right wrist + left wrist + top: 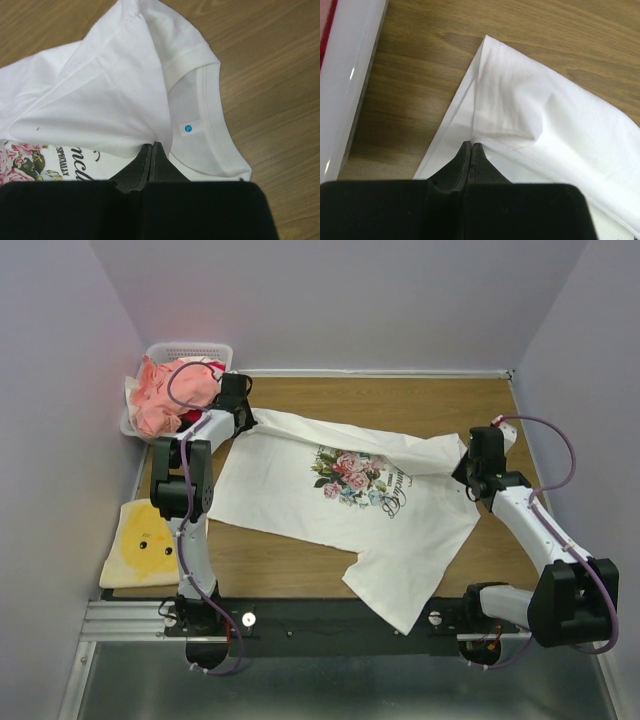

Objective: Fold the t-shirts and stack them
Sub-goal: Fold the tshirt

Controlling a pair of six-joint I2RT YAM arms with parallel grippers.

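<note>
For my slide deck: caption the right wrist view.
Right pincer shut on the white floral t-shirt beside its collar, over wooden table.

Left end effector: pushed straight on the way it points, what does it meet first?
The white t-shirt: the left end effector is shut on its hem, with the folded hemmed edge right ahead. Beyond that looks like bare table; the basket sits off to one side. Depth is unclear.

T-shirt (280, 490) flat on table (280, 568), basket (200, 346) at far-left corner
</note>
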